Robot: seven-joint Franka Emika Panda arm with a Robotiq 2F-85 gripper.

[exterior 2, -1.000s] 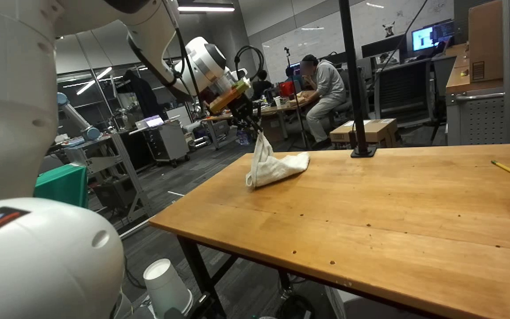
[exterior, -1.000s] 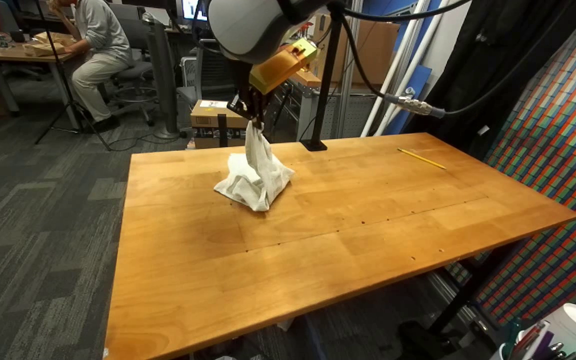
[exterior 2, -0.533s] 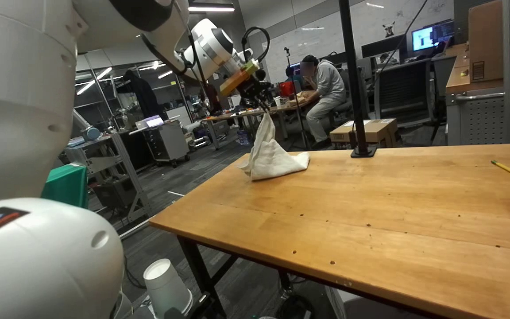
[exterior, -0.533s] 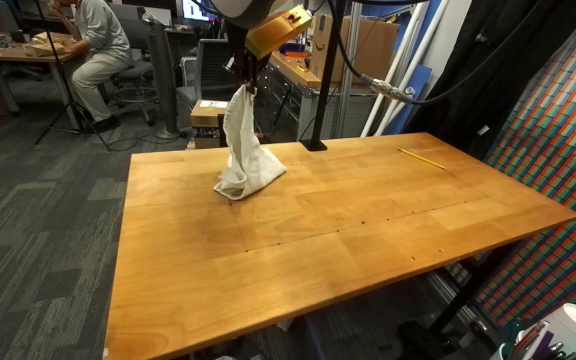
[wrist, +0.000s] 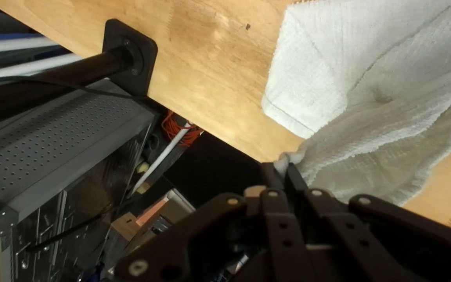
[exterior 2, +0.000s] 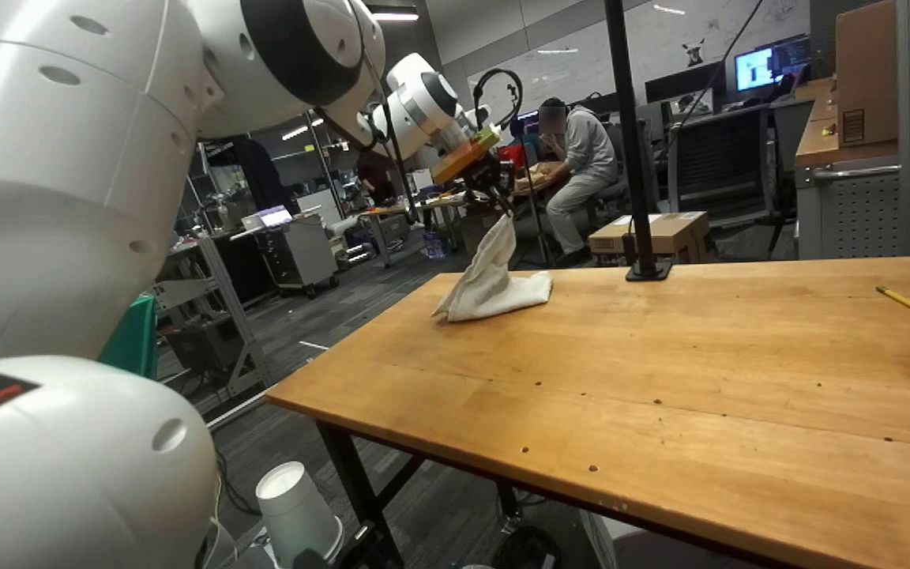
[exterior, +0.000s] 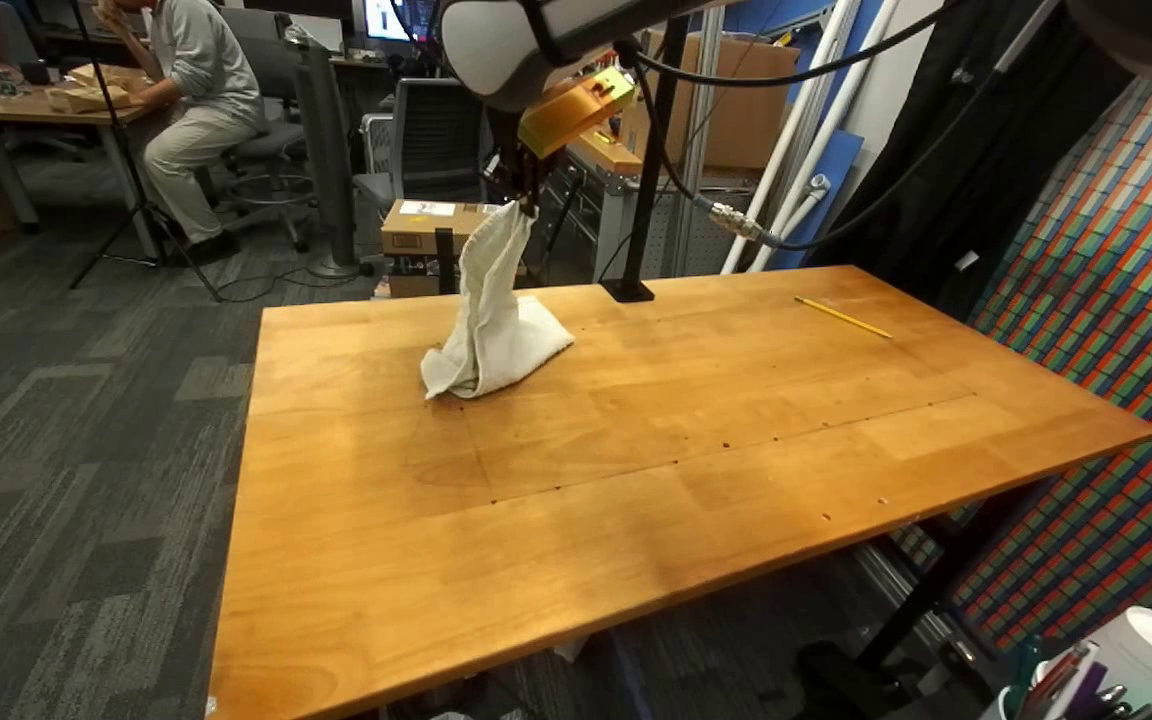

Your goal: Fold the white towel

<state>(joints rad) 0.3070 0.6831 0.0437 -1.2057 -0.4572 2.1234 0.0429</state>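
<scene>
The white towel lies bunched near the back left of the wooden table [exterior: 636, 480]. It shows in both exterior views [exterior: 528, 340] [exterior 2: 498, 296]. My gripper [exterior: 528, 206] is above the towel and holds one end up. In an exterior view the gripper [exterior 2: 507, 210] is tilted, and the raised towel slopes down to the table. In the wrist view the towel [wrist: 315, 82] fills the upper right, with a flat folded part on the table. There the fingertips [wrist: 284, 168] are shut on a pinched corner of it. The towel's underside is partly hidden.
A black post [exterior: 648, 180] stands at the table's back edge, right of the towel; its base plate [wrist: 131, 58] shows in the wrist view. A yellow pencil [exterior: 841, 317] lies at the back right. Cardboard boxes [exterior: 426, 240] stand beyond the back edge.
The gripper rose with the towel end, then came down a little and moved right in both exterior views. More of the towel is lifted than one second ago, and it leans right.
</scene>
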